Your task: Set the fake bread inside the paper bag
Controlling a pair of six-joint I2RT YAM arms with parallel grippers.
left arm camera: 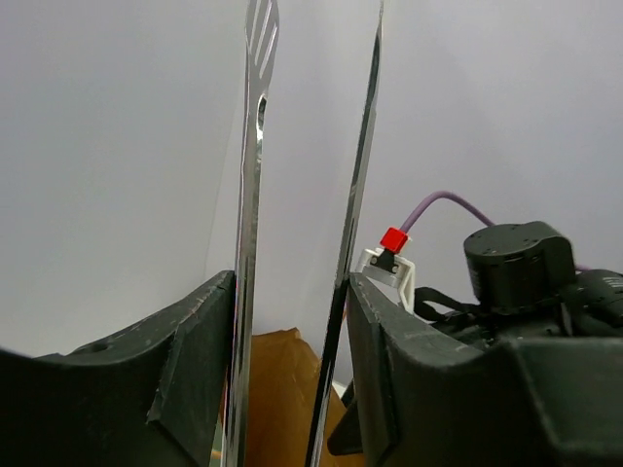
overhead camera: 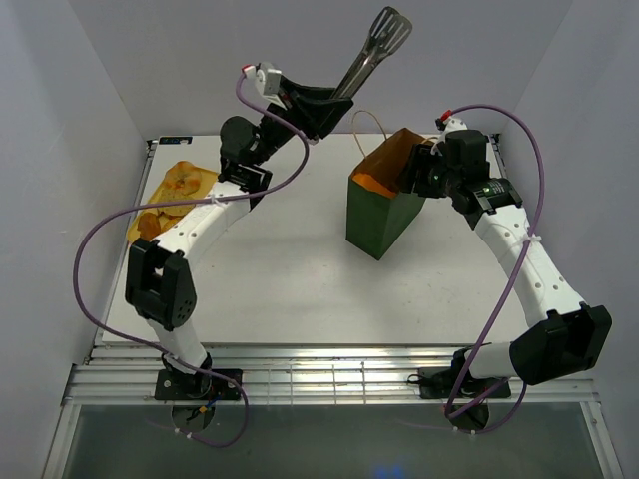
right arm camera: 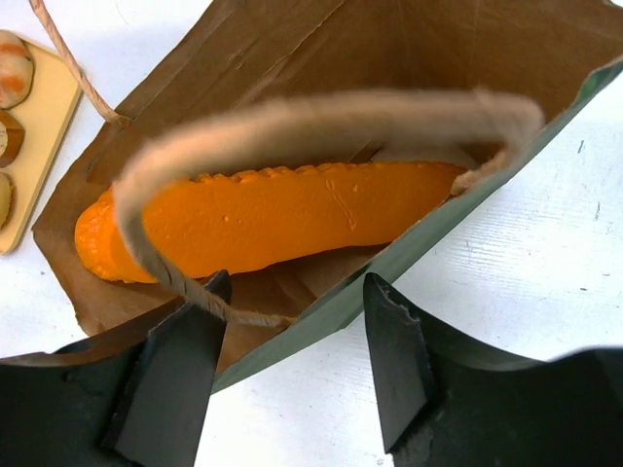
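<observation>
The paper bag (overhead camera: pixel 379 215) stands open-mouthed at about 2 o'clock from the table's middle, and the long ridged loaf (right arm camera: pixel 282 219) of the fake bread lies inside it against the brown lining. A tan string handle (right arm camera: pixel 321 112) loops right across the mouth above the loaf. The right gripper (right arm camera: pixel 292 360) sits at the bag's 3 o'clock rim with its jaws apart, and the green edge crosses the gap unpinched. The other bread pieces (overhead camera: pixel 185 183) lie on the yellow tray (overhead camera: pixel 158 190) at 9 o'clock, where the left arm's forearm passes above the tray's near end. The left gripper (overhead camera: pixel 331 100) is raised off the table and clamped on the metal tongs (overhead camera: pixel 377 50), which point to 1 o'clock with their blades a narrow gap apart. The table (overhead camera: pixel 290 279) is plain white with faint scuffs, boxed in by pale grey walls. A slatted metal rail (overhead camera: pixel 329 371) runs along its 6 o'clock edge, and purple cables (overhead camera: pixel 499 108) trail from both arms.
</observation>
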